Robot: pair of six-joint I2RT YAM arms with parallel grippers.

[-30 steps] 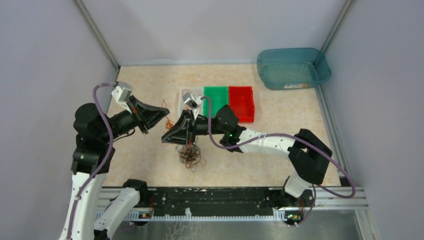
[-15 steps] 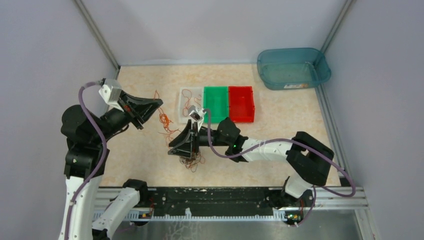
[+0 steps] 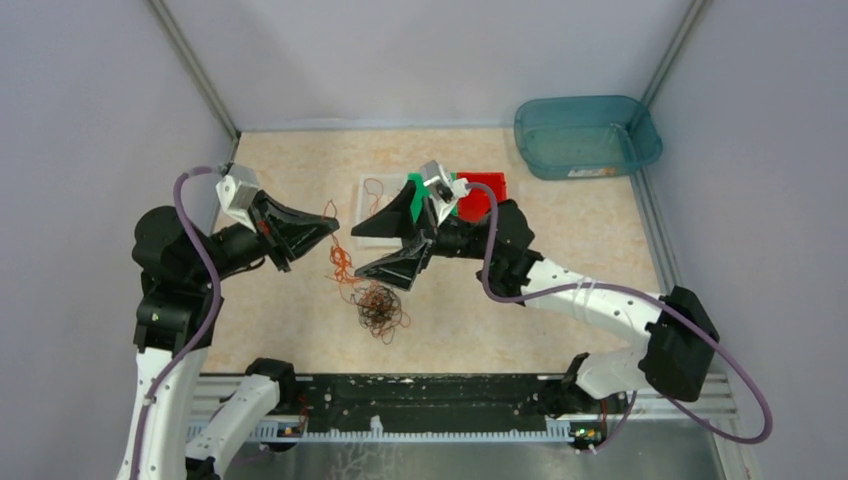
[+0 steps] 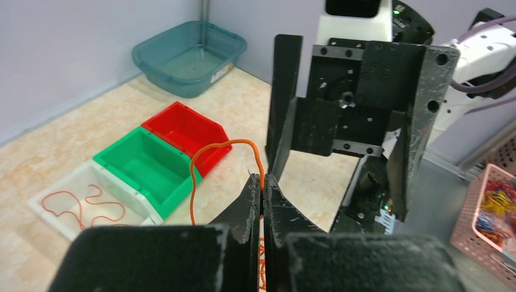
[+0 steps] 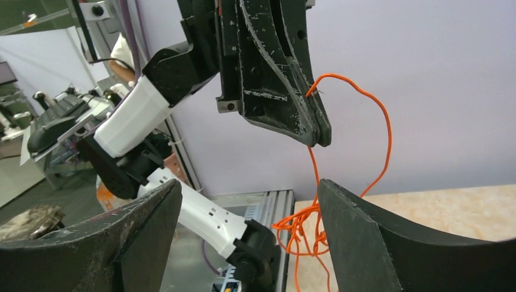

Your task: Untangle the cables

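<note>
Left gripper is pinching one orange cable; right gripper is hanging spread wide, empty, above tangled cables.

left gripper / right gripper gap: narrow | obstacle: orange cable hanging between

**BOTH ARMS RAISED, GRIPPERS TIP TO TIP**

Left arm: lifted off the table, elbow bent, wrist aimed to the right.
Left gripper: closed tight, fingertips pressed together on a strand of orange cable.
Right arm: stretched forward and leftward from its base, forearm lifted.
Right gripper: spread wide, gripping nothing, aimed at the left gripper, tips near it but apart.
</note>
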